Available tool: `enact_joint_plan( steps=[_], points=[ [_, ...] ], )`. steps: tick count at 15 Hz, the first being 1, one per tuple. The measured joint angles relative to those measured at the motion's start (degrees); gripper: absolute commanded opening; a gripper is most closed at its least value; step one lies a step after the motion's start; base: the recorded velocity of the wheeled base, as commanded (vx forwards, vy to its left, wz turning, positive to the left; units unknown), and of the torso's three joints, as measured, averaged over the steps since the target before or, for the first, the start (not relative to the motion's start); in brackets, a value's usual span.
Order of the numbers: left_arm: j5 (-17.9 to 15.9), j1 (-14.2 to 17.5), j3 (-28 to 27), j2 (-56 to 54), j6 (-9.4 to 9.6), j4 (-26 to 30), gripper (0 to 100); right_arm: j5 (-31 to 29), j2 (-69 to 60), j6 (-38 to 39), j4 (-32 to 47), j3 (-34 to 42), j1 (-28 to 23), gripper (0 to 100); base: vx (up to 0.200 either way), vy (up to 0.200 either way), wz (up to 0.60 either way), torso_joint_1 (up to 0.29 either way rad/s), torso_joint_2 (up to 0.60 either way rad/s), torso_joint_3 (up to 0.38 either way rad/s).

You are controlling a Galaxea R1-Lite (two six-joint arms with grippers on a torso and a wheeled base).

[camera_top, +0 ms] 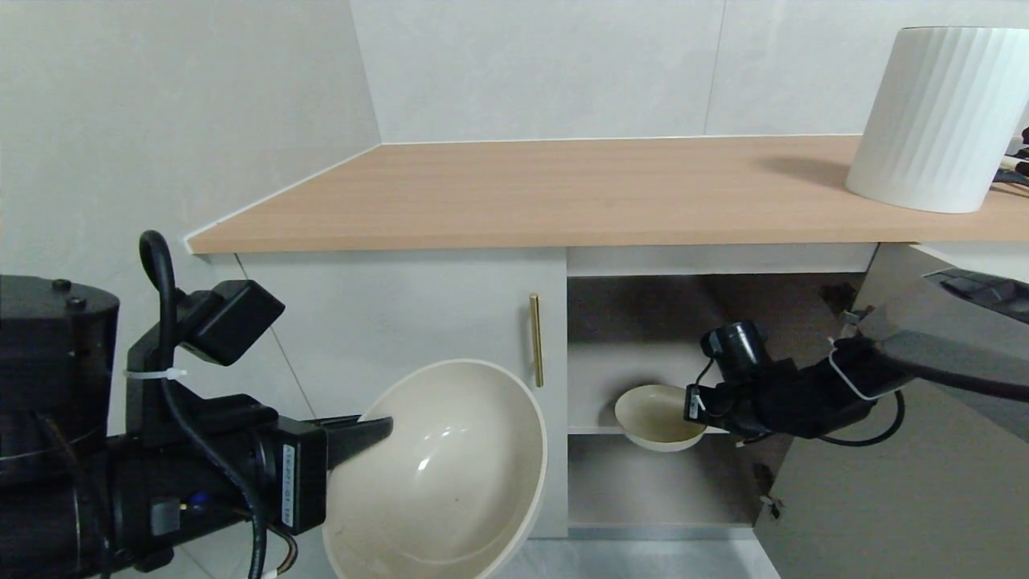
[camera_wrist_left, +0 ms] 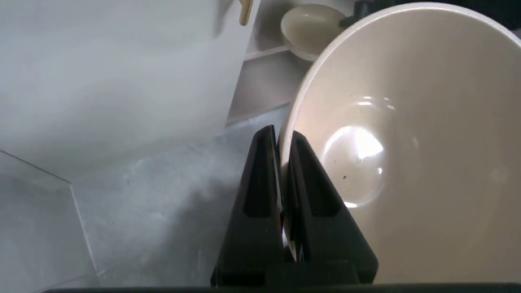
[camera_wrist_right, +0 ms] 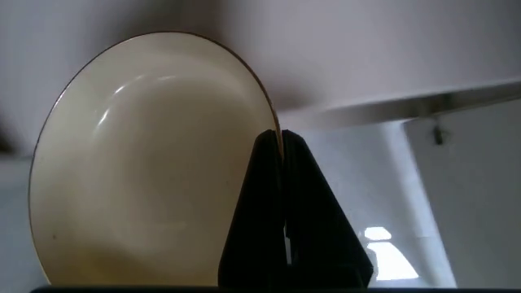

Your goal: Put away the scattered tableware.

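The left gripper [camera_wrist_left: 282, 140] is pinched tight on the rim of the big bowl [camera_top: 438, 474], with one finger inside the wall and one outside. It holds the bowl tilted, with the hollow facing up and outward. The bowl hangs low in front of the shut cabinet door [camera_top: 402, 314], mostly below and left of the brass handle [camera_top: 536, 340].

The right gripper [camera_wrist_right: 279, 140] is clamped the same way on the rim of the small bowl [camera_top: 659, 416]. It holds this bowl nearly level, mouth up, in the open cabinet [camera_top: 643, 314] at the front edge of the shelf [camera_top: 591, 402]. Whether the bowl's base touches the shelf cannot be told. The two bowls are well apart, the big one to the left of the opening.

The open door [camera_top: 884, 482] stands to the right of the opening, beside the right arm. Above, at the right end of the wooden counter [camera_top: 522, 193], a white ribbed container [camera_top: 936, 121] stands upright, far from both bowls
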Motion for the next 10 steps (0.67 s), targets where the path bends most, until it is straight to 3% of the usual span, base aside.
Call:
enact_joint_plan(
  steps=[10],
  points=[
    [-0.02, 0.02, 0.06, 0.56, 0.02, 0.0, 0, -8.9, 9.33, 0.96, -1.51, -9.45, -2.05, 0, 0.0, 0.0, 0.0, 0.0, 0.0, 0.0]
  ],
)
